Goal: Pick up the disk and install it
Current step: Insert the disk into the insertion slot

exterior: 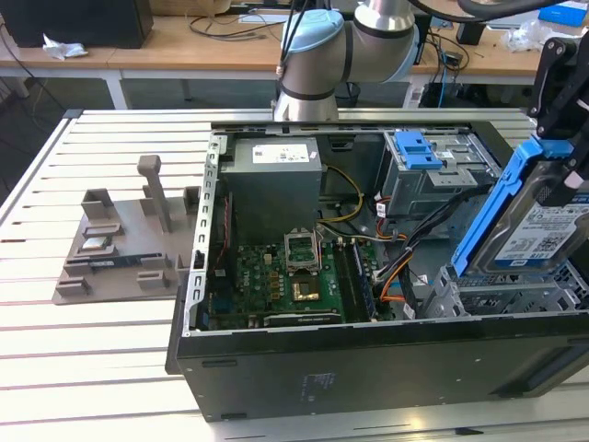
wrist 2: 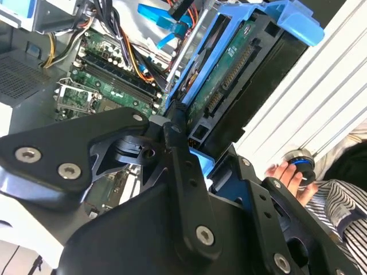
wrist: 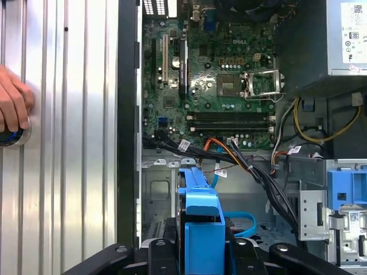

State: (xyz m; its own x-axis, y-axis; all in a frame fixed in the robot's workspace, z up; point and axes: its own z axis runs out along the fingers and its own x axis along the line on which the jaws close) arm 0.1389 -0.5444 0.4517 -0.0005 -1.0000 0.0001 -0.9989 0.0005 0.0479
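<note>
**Disk held tilted over the case's far end**

In the exterior view, left to right:

- Slatted table (exterior: 92,368). A grey fixture (exterior: 120,244) sits near its left edge, right beside the case.
- Open case (exterior: 368,368) lying on its side, mid-table. The motherboard (exterior: 285,285) lies flat on its floor, with the power supply (exterior: 274,184) standing behind it.
- The arm (exterior: 340,46) rises behind the case's back wall.
- Grey cage (exterior: 442,180) at the case's back right, with a blue latch (exterior: 414,147) on top.
- The disk (exterior: 529,230) is off the table, above the case's right end. It is tilted steeply with its label facing the camera and its blue rail along the edge. Its lower end sits just over the metal bay (exterior: 515,295) in the case's front right corner. Contact there: cannot tell.
- The gripper (exterior: 560,170) comes down from the upper right, its fingers clamped on the disk's upper end.

In the second wrist view the black fingers (wrist 2: 178,143) close on either side of the disk (wrist 2: 229,74), its circuit board showing. In both wrist views a hand (wrist: 14,109) rests on a round knob (wrist 2: 301,160) on the table beside the case.
</note>
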